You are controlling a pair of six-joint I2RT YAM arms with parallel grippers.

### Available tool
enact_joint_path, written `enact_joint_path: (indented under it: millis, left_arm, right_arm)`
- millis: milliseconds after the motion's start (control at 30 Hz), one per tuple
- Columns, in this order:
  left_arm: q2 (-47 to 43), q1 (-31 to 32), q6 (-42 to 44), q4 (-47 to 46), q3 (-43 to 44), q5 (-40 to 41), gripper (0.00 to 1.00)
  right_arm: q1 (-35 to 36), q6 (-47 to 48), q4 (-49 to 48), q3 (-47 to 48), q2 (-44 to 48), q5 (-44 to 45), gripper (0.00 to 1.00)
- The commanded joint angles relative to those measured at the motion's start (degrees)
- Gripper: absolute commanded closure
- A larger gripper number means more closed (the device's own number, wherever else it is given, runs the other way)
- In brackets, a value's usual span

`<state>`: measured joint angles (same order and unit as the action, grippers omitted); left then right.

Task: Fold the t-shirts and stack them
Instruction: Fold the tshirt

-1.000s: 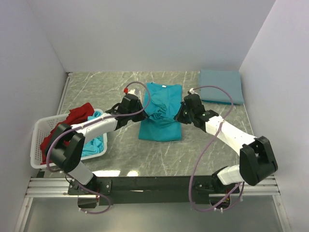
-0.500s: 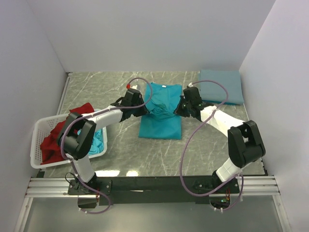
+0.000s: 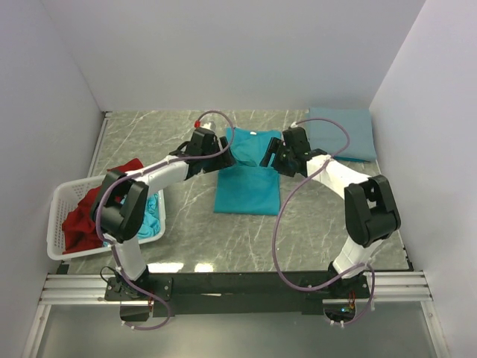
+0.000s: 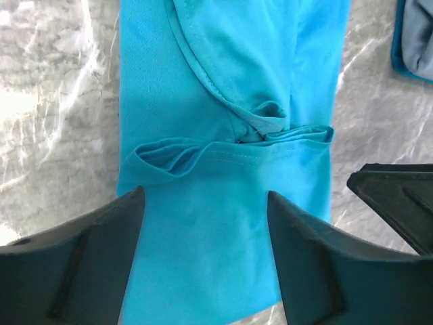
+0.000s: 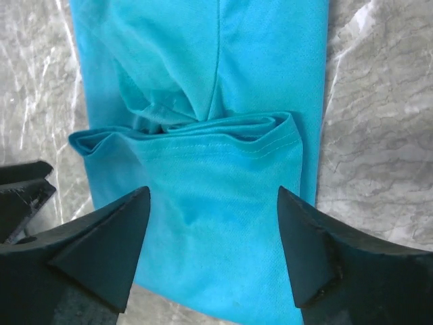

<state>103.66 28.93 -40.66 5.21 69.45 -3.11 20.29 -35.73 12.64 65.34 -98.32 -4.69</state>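
A bright teal t-shirt lies flat mid-table, with a folded-over hem lying across it. My left gripper hovers open over its far left side, my right gripper open over its far right side. Both wrist views show only teal cloth below the spread jaws, nothing between them: left gripper, right gripper. A folded grey-blue t-shirt rests at the back right. A red t-shirt and another teal one lie in the basket.
A white lattice basket stands at the left near edge. White walls close in the table on the left, back and right. The right gripper's finger shows at the edge of the left wrist view.
Both grippers carried bunched teal cloth toward the far end of the shirt, then opened and let it go. The fold now lies flat across the shirt.
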Motion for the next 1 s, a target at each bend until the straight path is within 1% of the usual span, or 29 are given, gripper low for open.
enact_joint_path:
  millis: [0,33,67,133,267,367,433,567,700,800,833,900,967]
  left_arm:
    - [-4.51,-0.28,1.90,0.94,1.05,-0.75,0.20]
    - [-5.39,-0.28,1.91,1.37,0.60,-1.27,0.16]
    - [-7.31,-0.28,1.82,1.47,0.08,-1.98,0.08]
    - [-9.25,-0.28,1.82,2.51,-1.77,-2.77,0.01]
    - [-15.92,-0.28,0.68,2.70,-6.42,-4.08,0.01]
    - [-21.19,-0.19,-1.25,1.12,-13.43,-5.14,0.00]
    - [-23.84,-0.19,-2.05,0.85,-16.35,-4.54,0.01]
    - [-29.81,-0.19,-4.06,0.33,-24.77,-5.32,0.01]
    - [-32.02,-0.19,-6.09,-2.22,-30.86,-5.93,0.00]
    - [-32.38,-0.27,-8.11,-7.75,-35.25,-7.69,0.01]
    - [-32.20,-0.19,-8.55,-10.20,-36.13,-8.30,0.01]
    - [-31.06,-0.19,-8.56,-11.36,-37.28,-8.49,0.01]
    - [-28.88,-0.19,-8.55,-11.98,-37.46,-8.05,0.03]
  right_arm:
    - [-0.34,0.39,-1.22,-0.65,5.76,-0.15,0.17]
    - [-0.17,0.31,-1.13,-2.31,6.82,-0.23,0.16]
    - [-0.25,0.31,-1.22,-3.37,9.27,-0.15,0.16]
    - [-0.17,0.04,-1.66,-6.88,13.39,0.12,0.15]
    - [0.01,-0.22,-1.66,-12.60,20.18,0.12,0.14]
    - [0.10,-0.31,-1.66,-17.08,25.19,-0.85,0.13]
    - [0.18,-0.48,-1.04,-20.07,28.43,-1.72,0.13]
    - [0.53,-1.62,-1.66,-25.43,32.75,-3.22,0.13]
    - [0.97,-3.90,-3.85,-30.79,33.90,-5.24,0.13]
    - [1.06,-5.14,-5.17,-32.55,32.15,-5.77,0.14]
    - [0.98,-5.32,-5.70,-32.82,30.92,-5.77,0.15]
    - [1.06,-5.93,-6.58,-33.52,29.77,-6.29,0.17]
    - [1.06,-6.46,-8.16,-33.96,28.11,-6.56,0.21]
